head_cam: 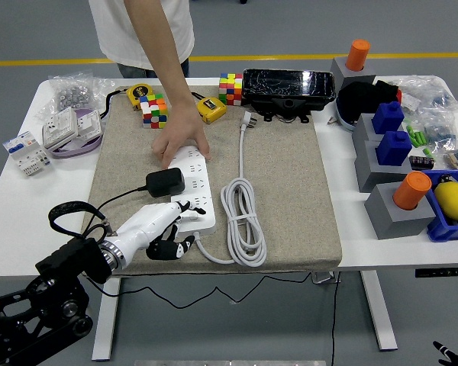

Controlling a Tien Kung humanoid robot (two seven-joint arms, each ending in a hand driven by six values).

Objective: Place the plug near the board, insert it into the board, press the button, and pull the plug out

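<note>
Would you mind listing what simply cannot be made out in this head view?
- Power strip button: the left hand covers the near end, so contact cannot be judged.
- Strip's far end: hidden under the person's hand.
- Black plug: its prongs are hidden beneath its body, so how deep it sits is unclear.
- Right arm: outside the frame.
- Bagged parts: too small to identify.

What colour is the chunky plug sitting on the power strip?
Black. The plug sits on the white power strip, seen in the head view.
</note>
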